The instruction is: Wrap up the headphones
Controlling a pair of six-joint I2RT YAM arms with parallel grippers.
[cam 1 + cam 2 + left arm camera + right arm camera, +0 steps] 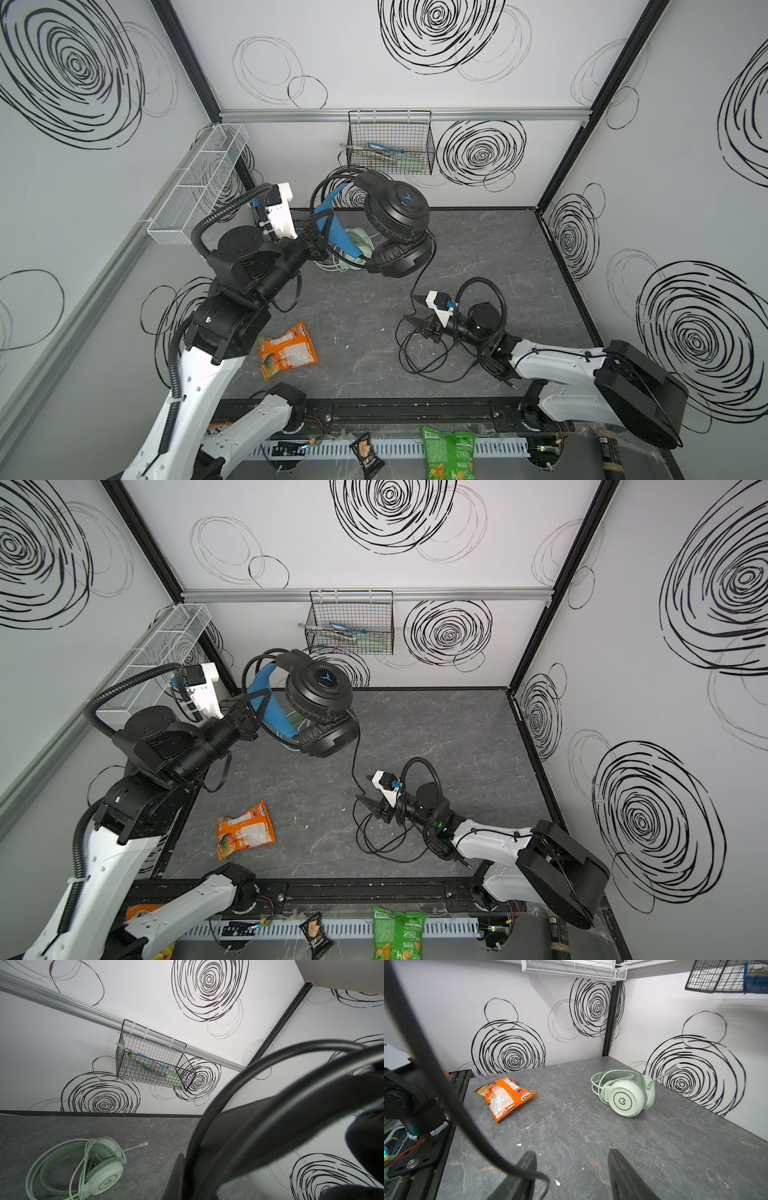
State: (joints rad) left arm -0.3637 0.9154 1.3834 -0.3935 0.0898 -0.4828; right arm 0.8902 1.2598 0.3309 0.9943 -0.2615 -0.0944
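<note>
Black headphones (pixel 397 205) with blue-lined headband (pixel 329 206) hang clamped in the left hand (pixel 323 232); the right hand (pixel 411 308) gapes beside their cable (pixel 419 284).

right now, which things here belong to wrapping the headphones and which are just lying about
Job: black headphones, black cable.
Lying about: mint-green headphones, orange snack bag, green chip bag, black wire basket, white mesh basket.
</note>
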